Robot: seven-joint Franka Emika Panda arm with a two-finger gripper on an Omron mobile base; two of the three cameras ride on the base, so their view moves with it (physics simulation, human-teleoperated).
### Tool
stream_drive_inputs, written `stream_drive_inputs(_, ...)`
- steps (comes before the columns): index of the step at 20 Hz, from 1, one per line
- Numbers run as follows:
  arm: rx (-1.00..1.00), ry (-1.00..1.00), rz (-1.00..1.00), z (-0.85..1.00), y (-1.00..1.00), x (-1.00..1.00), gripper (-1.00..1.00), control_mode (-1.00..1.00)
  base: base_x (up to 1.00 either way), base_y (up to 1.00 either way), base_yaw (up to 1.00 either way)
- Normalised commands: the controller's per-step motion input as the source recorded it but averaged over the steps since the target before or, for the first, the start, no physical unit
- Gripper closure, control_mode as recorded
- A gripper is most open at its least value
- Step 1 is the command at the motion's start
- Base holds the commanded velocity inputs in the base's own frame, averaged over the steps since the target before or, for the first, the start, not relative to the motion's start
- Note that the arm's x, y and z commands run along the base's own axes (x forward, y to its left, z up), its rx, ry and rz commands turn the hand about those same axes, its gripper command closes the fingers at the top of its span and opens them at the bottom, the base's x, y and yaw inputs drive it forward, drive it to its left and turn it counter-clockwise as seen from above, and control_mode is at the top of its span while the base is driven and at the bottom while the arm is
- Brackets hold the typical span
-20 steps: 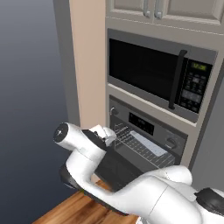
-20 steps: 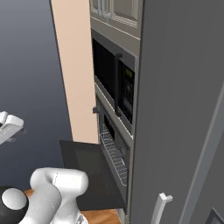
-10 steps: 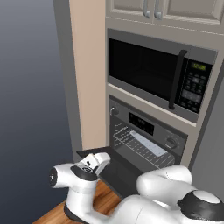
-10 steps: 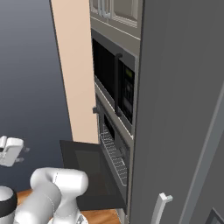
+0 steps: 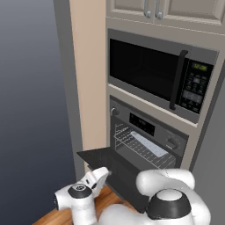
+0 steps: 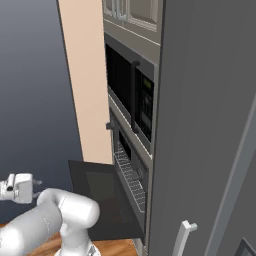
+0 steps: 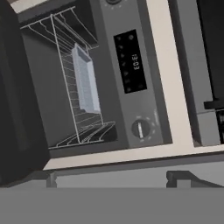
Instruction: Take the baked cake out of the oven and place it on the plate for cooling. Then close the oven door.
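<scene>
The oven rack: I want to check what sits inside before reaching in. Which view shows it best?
The hand view: it looks straight into the open oven, showing the wire rack and a pale tray on it. The left base view shows the rack smaller; the right base view shows only its edge.

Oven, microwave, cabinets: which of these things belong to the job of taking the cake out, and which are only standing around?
For the job:
- oven, with tray on its wire rack
- oven door, folded down open
- gripper, open, in front of the oven

Not for the job:
- microwave
- upper cabinets
</scene>
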Motion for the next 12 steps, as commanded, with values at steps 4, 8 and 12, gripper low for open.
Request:
stream_drive_inputs(4, -0.29, -0.09, -0.12, -0.65, 0.0, 0.09, -1.0, -1.0, 0.0, 0.0, 0.0)
stream_drive_inputs(8, -0.26, -0.03, -0.1, -0.67, 0.0, 0.02, -1.0, -1.0, 0.0, 0.0, 0.0)
stream_drive_inputs(12, -0.25, 0.0, -0.1, -0.67, 0.0, 0.24, -1.0, -1.0, 0.0, 0.0, 0.0)
